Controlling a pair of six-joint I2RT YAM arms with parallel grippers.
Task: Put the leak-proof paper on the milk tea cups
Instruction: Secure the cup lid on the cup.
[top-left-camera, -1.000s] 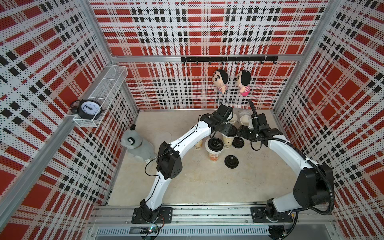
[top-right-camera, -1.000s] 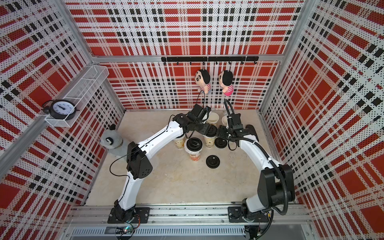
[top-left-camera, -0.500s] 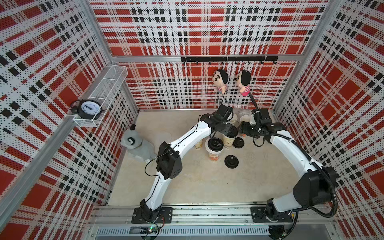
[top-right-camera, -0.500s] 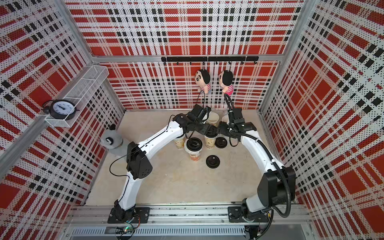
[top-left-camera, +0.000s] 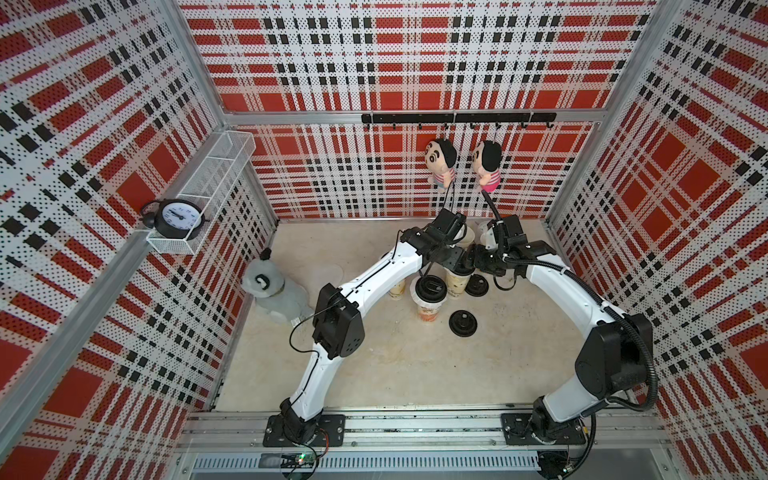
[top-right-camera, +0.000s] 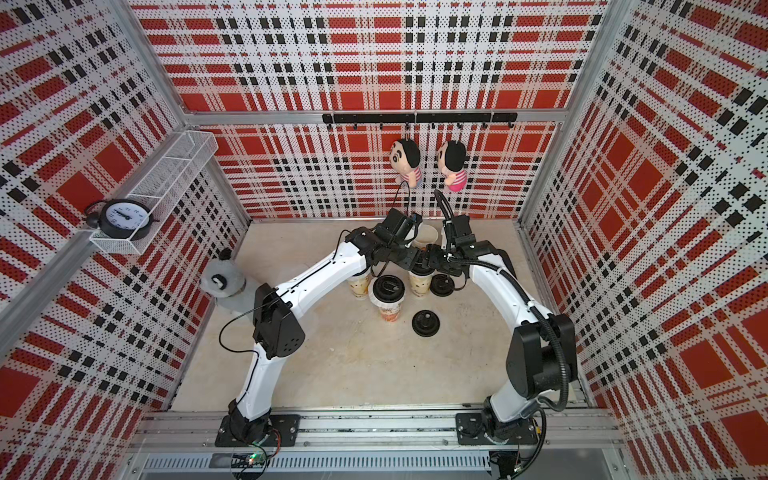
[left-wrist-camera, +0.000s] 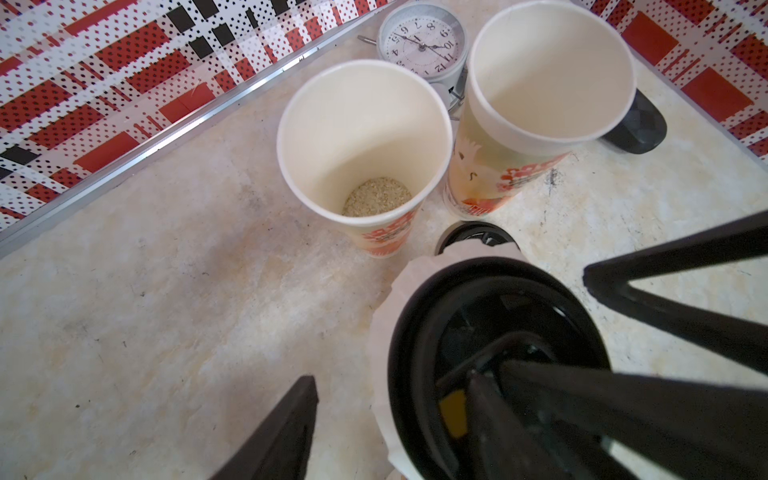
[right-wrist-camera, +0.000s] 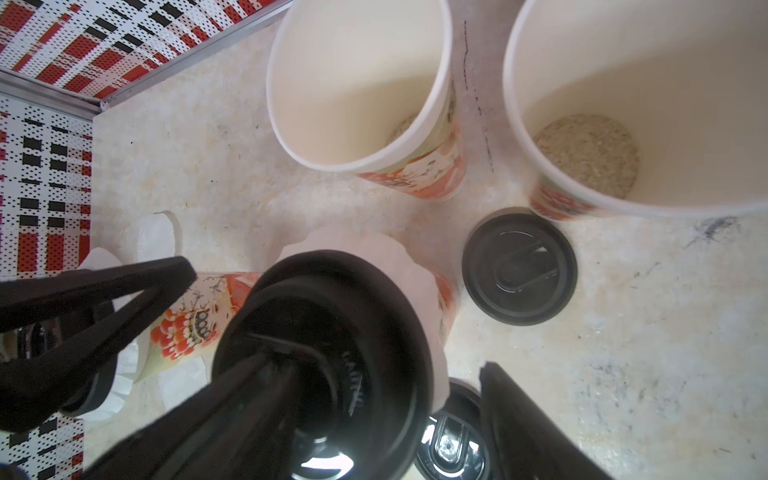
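Five milk tea cups (top-left-camera: 428, 309) cluster at the back of the floor. All are upright, long axis vertical, mouths up. The two rear cups (left-wrist-camera: 365, 137) are uncovered, and brownish granules show at their bottoms.

Leak-proof paper (left-wrist-camera: 384, 332): one sheet lies flat across the mouth of the middle cup (top-left-camera: 457, 286), under a black lid (left-wrist-camera: 415, 332). Its wavy edge is folded down round the rim. The front cup (top-right-camera: 389, 309) carries a sheet under its lid in the same way. More sheets (top-left-camera: 328, 272) lie flat on the floor near the grey plush toy (top-left-camera: 270, 291), well apart from the cups.

Left gripper (left-wrist-camera: 390, 378): claw at a middling spread, clamping nothing. One finger reaches over the lid top. The other hangs outside the cup wall, with bare floor showing between them.

Right gripper (right-wrist-camera: 374, 357): the same posture from the opposite side. One finger is over the lid's centre, the other is outside the cup, above a loose lid (right-wrist-camera: 451, 449) on the floor.

In both top views the two claws meet over the middle cup.
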